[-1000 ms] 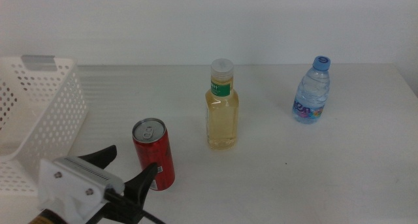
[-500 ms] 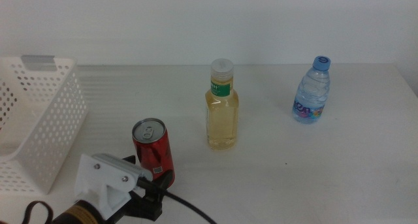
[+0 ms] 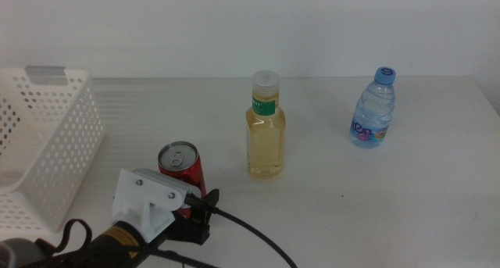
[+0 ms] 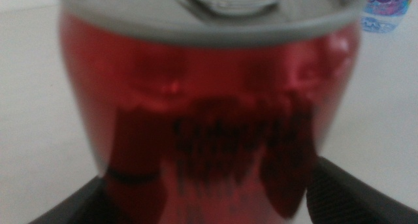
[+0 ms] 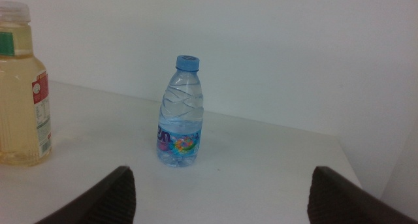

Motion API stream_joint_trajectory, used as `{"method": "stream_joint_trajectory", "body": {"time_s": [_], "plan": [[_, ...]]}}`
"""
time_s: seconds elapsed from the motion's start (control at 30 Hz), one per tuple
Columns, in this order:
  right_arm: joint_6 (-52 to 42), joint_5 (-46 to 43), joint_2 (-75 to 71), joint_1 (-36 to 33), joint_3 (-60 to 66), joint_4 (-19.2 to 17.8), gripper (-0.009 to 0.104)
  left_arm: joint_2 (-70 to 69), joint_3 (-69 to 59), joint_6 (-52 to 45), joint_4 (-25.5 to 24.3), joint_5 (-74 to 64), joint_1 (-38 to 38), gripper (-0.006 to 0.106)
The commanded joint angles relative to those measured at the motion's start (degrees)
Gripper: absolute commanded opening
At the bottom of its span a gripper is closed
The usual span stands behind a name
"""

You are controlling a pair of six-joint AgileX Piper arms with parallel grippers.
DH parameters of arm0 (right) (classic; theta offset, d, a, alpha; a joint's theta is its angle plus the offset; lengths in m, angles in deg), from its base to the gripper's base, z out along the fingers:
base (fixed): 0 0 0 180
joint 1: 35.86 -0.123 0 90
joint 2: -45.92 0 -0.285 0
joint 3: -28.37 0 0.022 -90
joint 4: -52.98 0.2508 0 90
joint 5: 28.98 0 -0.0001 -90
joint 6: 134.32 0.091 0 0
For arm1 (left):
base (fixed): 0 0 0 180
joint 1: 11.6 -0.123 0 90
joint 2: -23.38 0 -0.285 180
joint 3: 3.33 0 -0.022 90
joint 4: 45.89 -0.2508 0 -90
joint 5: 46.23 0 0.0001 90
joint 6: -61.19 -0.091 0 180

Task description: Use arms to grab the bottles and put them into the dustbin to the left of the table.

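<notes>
The red soda can [image 3: 181, 163] [image 4: 209, 100] stands at the front left of the table [image 3: 367, 213] and fills the left wrist view. My left gripper [image 3: 194, 202] [image 4: 206, 185] is open, one jaw on each side of the can's lower half. The yellow-liquid bottle [image 3: 266, 131] [image 5: 23, 100] stands mid-table. The small water bottle [image 3: 372, 112] [image 5: 179, 116] is at the back right. My right gripper [image 5: 221, 178] is open and empty, well short of the water bottle and out of the middle view. The white dustbin [image 3: 47, 143] sits at the left.
A black cable [image 3: 250, 241] trails from the left arm's white housing [image 3: 148, 201] along the table's front edge. A plain white wall backs the table. Bare tabletop lies between the bottles and in front of them.
My left gripper has moved forward and to the right, so that its open jaws now straddle the red can. The can and both bottles have stayed put.
</notes>
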Motion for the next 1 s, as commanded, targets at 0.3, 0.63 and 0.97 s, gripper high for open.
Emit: {"method": "stream_joint_trajectory", "body": {"time_s": [0.3,0.63,0.97], "plan": [[-0.7,-4.3,-1.6,0.3,-0.4,-0.3,0.071,0.2,3.7,0.1,3.2,10.3,0.1,0.088],[-0.7,-4.3,-1.6,0.3,-0.4,-0.3,0.071,0.2,4.3,1.3,3.2,10.3,0.1,0.072],[-0.7,-4.3,-1.6,0.3,-0.4,-0.3,0.071,0.2,4.2,2.3,3.5,10.3,0.1,0.02]]}}
